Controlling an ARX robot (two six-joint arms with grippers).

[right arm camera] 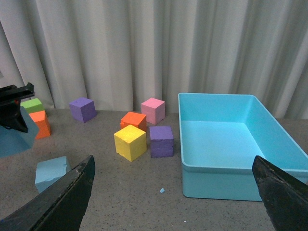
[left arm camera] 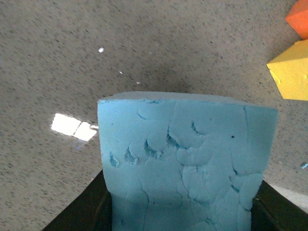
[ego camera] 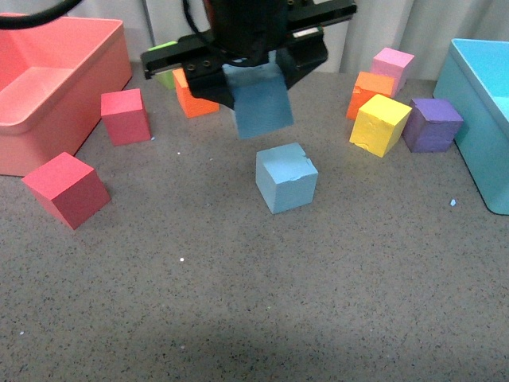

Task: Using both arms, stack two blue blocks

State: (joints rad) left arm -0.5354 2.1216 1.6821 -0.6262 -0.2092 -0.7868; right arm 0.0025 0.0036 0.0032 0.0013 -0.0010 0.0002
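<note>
The left gripper has its jaws clamped on one blue block, gripping it by two opposite sides and holding it in the air, clear of the table. In the left wrist view this block fills the lower part of the picture, its rough, dented face turned to the camera and a black finger showing at each lower corner. The second blue block sits on the table just below and slightly to the right of the held one in the front view, and the two do not touch. The wrist view does not show the lower block at all, so I cannot tell how well the two are lined up. The right gripper hangs well away with its jaws wide apart and nothing between them, facing a yellow block, a purple block and the turquoise bin. The main risk is a release off centre: light foam landing half over an edge would likely tip and roll off. The held block also looks twisted against the lower one, so a corner could catch first and shove it sideways, with no second gripper steadying it.
</note>
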